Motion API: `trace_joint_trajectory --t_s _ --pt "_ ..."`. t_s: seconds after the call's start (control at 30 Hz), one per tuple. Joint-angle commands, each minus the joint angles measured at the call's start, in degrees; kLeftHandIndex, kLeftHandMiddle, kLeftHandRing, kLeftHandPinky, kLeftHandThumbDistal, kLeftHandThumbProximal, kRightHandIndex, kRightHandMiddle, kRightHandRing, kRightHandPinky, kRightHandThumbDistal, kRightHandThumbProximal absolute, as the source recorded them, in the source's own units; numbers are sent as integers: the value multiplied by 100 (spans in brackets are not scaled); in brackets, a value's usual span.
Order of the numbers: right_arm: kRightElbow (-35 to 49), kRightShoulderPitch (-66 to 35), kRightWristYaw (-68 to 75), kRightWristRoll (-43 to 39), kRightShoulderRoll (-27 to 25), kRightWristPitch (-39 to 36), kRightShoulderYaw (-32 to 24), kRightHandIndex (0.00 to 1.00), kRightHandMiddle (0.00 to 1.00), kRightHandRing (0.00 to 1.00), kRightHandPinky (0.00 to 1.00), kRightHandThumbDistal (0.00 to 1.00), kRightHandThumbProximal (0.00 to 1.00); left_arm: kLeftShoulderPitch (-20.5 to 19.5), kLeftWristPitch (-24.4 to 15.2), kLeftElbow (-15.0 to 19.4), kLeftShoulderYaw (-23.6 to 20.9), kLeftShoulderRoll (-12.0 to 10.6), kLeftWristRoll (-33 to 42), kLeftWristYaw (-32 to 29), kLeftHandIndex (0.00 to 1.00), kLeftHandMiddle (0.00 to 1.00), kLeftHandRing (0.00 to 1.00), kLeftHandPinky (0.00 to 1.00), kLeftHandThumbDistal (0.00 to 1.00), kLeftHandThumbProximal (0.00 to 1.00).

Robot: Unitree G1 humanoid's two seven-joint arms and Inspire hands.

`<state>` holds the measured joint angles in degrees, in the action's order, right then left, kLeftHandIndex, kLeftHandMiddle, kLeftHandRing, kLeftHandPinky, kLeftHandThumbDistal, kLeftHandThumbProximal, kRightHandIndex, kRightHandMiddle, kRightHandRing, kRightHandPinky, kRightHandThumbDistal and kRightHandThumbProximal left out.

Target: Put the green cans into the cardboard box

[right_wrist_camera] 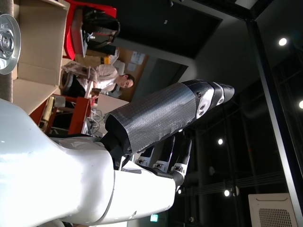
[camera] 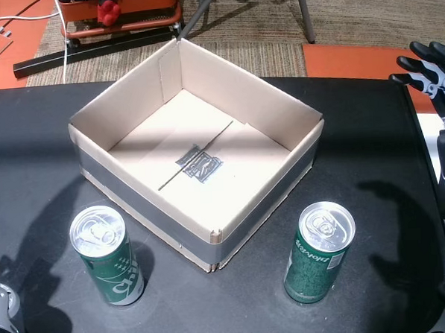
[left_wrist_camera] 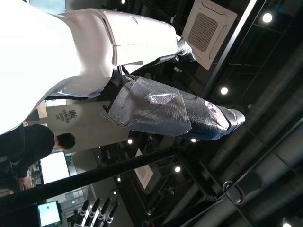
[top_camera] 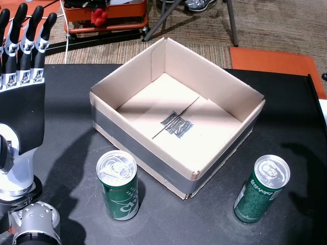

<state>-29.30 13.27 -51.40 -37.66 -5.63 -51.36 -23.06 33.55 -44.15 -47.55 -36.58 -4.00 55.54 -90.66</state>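
Two green cans, one near the left hand and one nearer the right hand, stand upright on the black counter just beside the empty cardboard box. Both hands are raised, the left's fingers straight, the right's partly bent, and hold nothing, well apart from the cans.

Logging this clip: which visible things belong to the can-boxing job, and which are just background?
Job items:
left green can
right green can
cardboard box, empty

Background:
red cart
orange floor mat
chair legs

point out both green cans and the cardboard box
left green can [top_camera: 118, 188]: head view, on its green side wall.
right green can [top_camera: 259, 193]: head view, on its green side wall.
cardboard box [top_camera: 137, 145]: head view, on its grey-taped front wall.
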Motion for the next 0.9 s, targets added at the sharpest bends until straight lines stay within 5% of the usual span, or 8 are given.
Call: trace_joint_trajectory --t_s 0.0,0.63,0.77,0.87 --pt "18 -1 -17 -52 -49 30 -7 59 66 73 73 98 57 -9 -48 44 9 -11 -73 -19 100 100 100 100 77 75" --pt "-15 -29 119 194 -52 -95 21 58 66 74 74 100 62 -14 -49 68 22 -2 -77 -16 100 100 100 100 75 75" --pt "-116 -87 44 473 -167 -146 177 63 69 78 79 81 53 -4 150 45 7 37 -6 -58 100 100 100 100 74 70" --pt "-225 -138 175 825 -265 -221 301 64 69 78 81 86 54 25 298 -1 -33 80 44 -132 100 100 100 100 75 69"
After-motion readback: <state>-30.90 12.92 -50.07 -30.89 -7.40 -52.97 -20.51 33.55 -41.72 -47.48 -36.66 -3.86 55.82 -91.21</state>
